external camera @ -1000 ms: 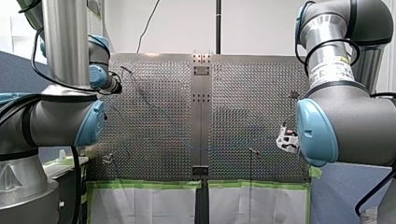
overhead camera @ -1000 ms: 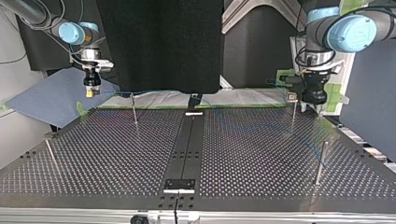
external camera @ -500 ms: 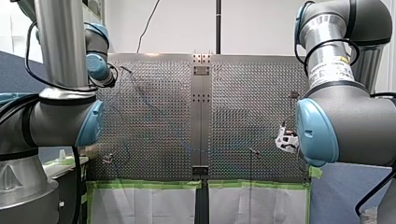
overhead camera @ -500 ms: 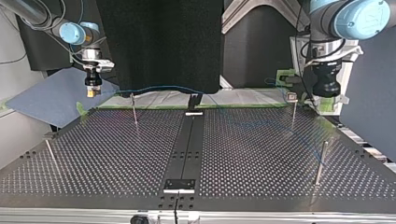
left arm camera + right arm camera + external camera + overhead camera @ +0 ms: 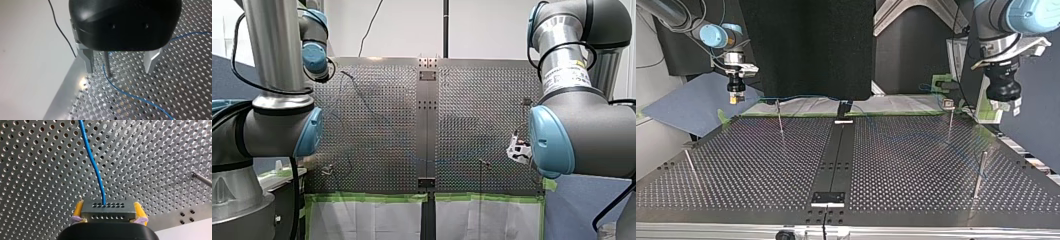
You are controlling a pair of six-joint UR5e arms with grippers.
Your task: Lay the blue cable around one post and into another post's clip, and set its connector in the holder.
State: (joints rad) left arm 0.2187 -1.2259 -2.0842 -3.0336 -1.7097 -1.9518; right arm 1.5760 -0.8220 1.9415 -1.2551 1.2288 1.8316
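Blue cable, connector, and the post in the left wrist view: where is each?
blue cable [image 5: 95, 170]: right wrist view, middle of its strand.
connector [image 5: 108, 211]: right wrist view, front face.
post [image 5: 108, 65]: left wrist view, shaft.

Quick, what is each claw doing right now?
Left gripper: open, empty, straddling a post.
Right gripper: shut on the connector of the blue cable.

You see the grey connector [image 5: 107, 210], a small block with rows of holes, gripped between the yellow pads [image 5: 78, 210] of the right gripper [image 5: 107, 206]. The thin blue cable [image 5: 96, 167] leaves its holed face, and further on it curves just beside a slim metal post [image 5: 108, 65]
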